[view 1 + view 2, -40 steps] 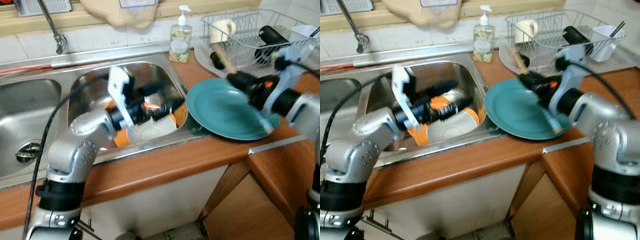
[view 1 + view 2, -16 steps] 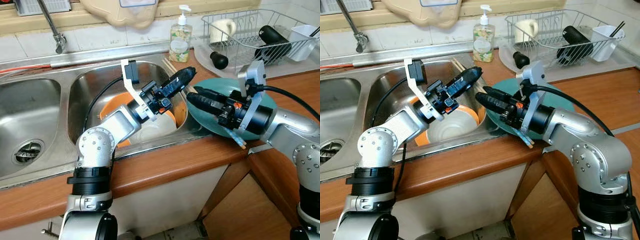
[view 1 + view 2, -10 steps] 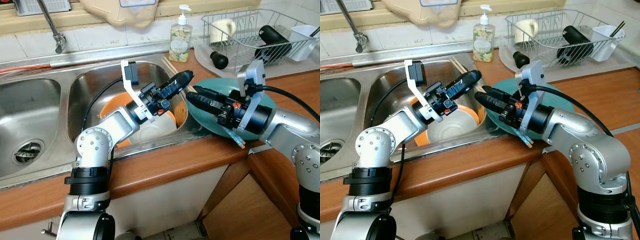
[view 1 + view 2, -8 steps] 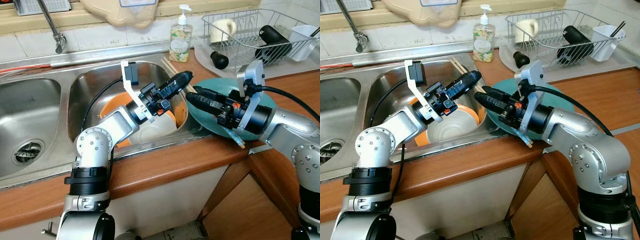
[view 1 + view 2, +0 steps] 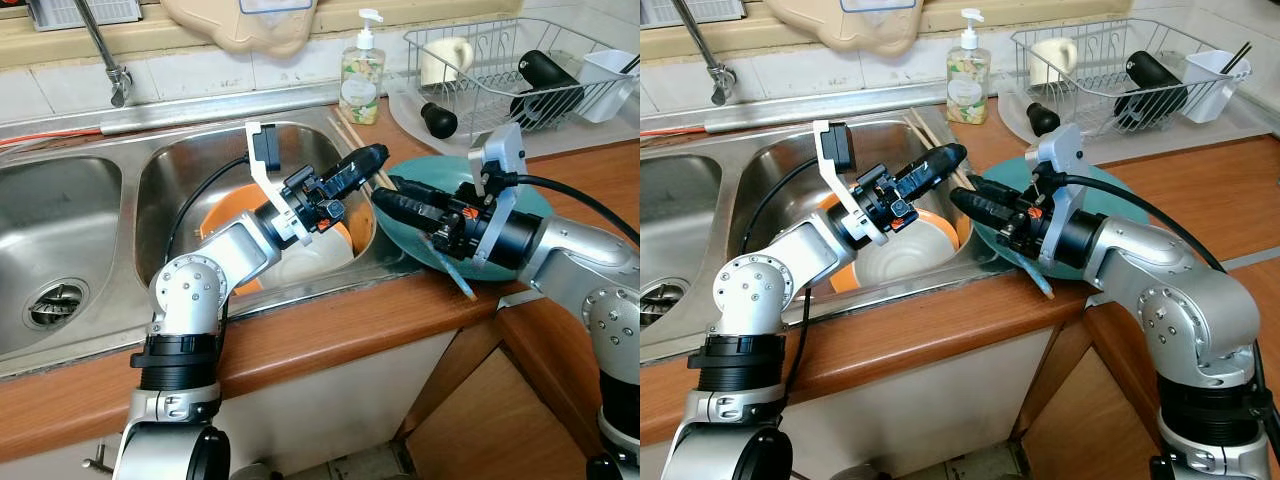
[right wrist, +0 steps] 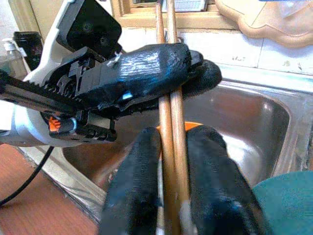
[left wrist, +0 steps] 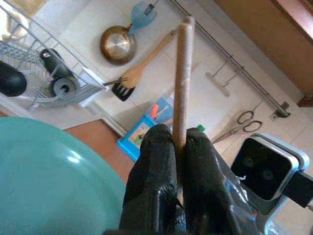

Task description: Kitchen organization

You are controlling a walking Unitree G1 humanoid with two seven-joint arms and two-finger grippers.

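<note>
While the two arms were apart and blurred with motion 2.5 s ago, the left one above the basin and the right one over the plate, they are now meeting tip to tip above the right-hand rim of the sink (image 5: 200, 140). The left gripper (image 5: 375, 155) is clamping a pair of wooden chopsticks (image 6: 172, 117), its fingers pressed shut against them. The right gripper (image 5: 388, 195) is closing on the same pair lower down; its two fingers are lying against either side of the sticks with no visible gap. The chopsticks are therefore being held by both grippers, above the boundary between the basin and the teal plate (image 5: 435, 167). Over the last second the poses are barely changing; the tail of the sticks below the right gripper is shifting only slightly.

This is indicating a handover in progress, probably towards the left gripper; one gripper needs to let go before either arm pulls away.

Clearances:
- The upper ends of the sticks are pointing towards the soap bottle (image 5: 361, 75), which is standing near.
- An orange bowl (image 5: 225, 205) and a white bowl (image 5: 315, 262) are lying below the left arm.
- The counter (image 5: 330, 335) is offering open room in front.
</note>
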